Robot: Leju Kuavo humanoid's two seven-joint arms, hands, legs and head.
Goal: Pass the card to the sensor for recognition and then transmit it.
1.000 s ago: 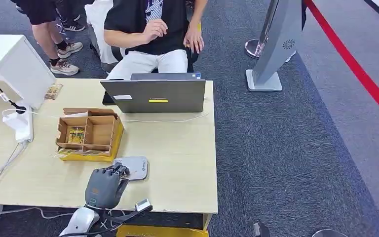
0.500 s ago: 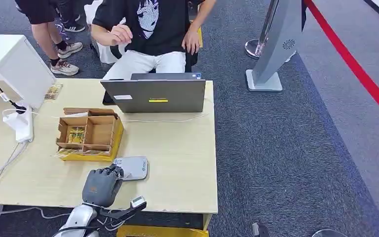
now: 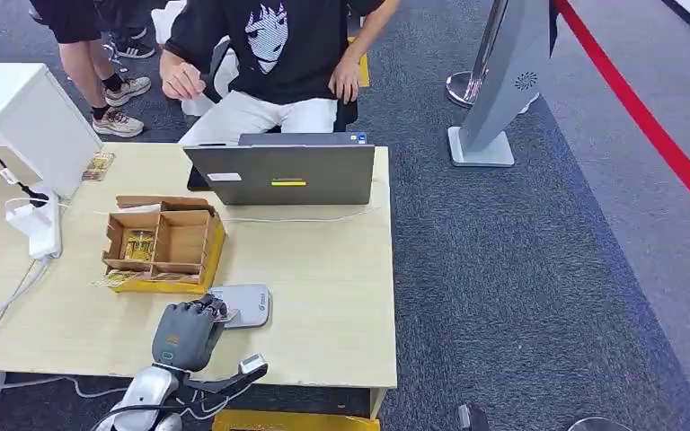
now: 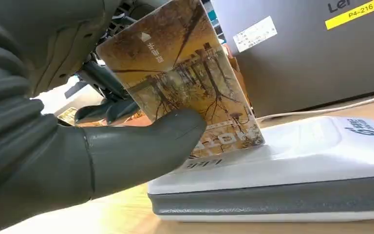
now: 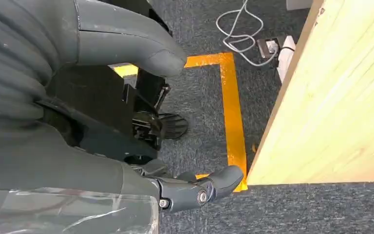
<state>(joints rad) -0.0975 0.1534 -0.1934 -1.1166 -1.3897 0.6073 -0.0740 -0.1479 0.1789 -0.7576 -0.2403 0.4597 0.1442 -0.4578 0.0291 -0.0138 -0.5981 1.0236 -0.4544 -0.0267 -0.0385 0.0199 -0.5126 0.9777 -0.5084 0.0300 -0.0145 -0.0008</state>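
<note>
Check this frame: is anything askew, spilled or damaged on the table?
Nothing stands out. The left hand holds the card tilted, one edge on the card reader. The cardboard box sits upright, undamaged.

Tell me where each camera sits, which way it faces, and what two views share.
Head view: high on the body, looking down at the table; left robot hand visible.
Left wrist view: behind the left robot hand, facing the card over the sensor.
Right wrist view: hanging beside the table edge, facing the floor; right robot hand visible.
Head and left wrist views share sensor and laptop.
</note>
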